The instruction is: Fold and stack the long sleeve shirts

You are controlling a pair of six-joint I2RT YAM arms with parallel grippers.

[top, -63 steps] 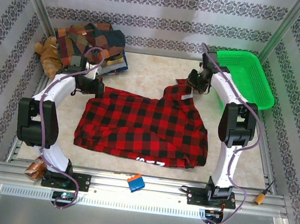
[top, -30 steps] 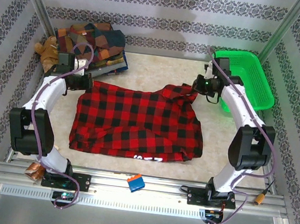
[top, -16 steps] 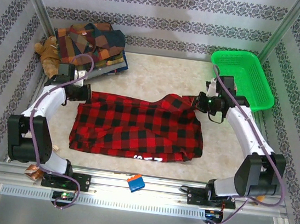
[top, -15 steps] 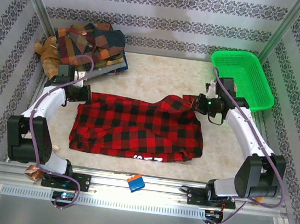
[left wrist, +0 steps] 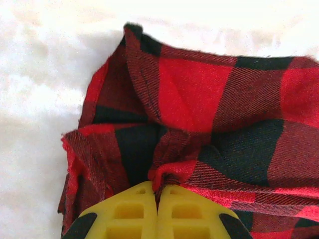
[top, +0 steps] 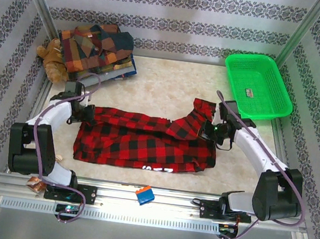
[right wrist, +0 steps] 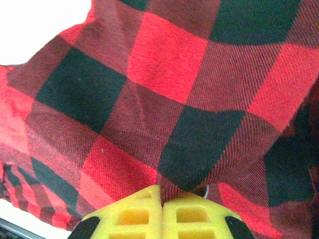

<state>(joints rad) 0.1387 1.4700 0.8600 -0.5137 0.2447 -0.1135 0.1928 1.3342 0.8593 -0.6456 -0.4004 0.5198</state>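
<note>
At the near rail a small blue-and-orange block (top: 144, 195) is seen, apart from the cloth; just beyond it the red-and-black check shirt (top: 144, 147) is spread across the middle of the table (top: 164, 85), its near edge marked with white lettering (top: 159, 169). The far edge is held at both ends. The left gripper (top: 88, 113) is closed on the far left corner; in the left wrist view its yellow fingers (left wrist: 132, 211) are pressed together on a bunched pinch of cloth. The right gripper (top: 207, 131) is closed on the far right part; in the right wrist view its pads (right wrist: 134, 211) are seen meeting, with plaid drawn in at the seam; a loose flap, perhaps a sleeve or collar, is seen raised just beyond it.

The step in hand is judged to be the folding of the far edge toward the near one. It would be done well if both ends were carried level and at one pace, so that a straight crease is made; the cloth should be held lightly taut between the grippers and laid onto the near half before release; the loose flap may need tucking in afterwards.

Farther back, at the far left, the folded patchwork plaid shirts (top: 96, 46) are stacked, with a teddy bear (top: 51, 59) beside them; a green basket (top: 259, 85) is set at the far right.
</note>
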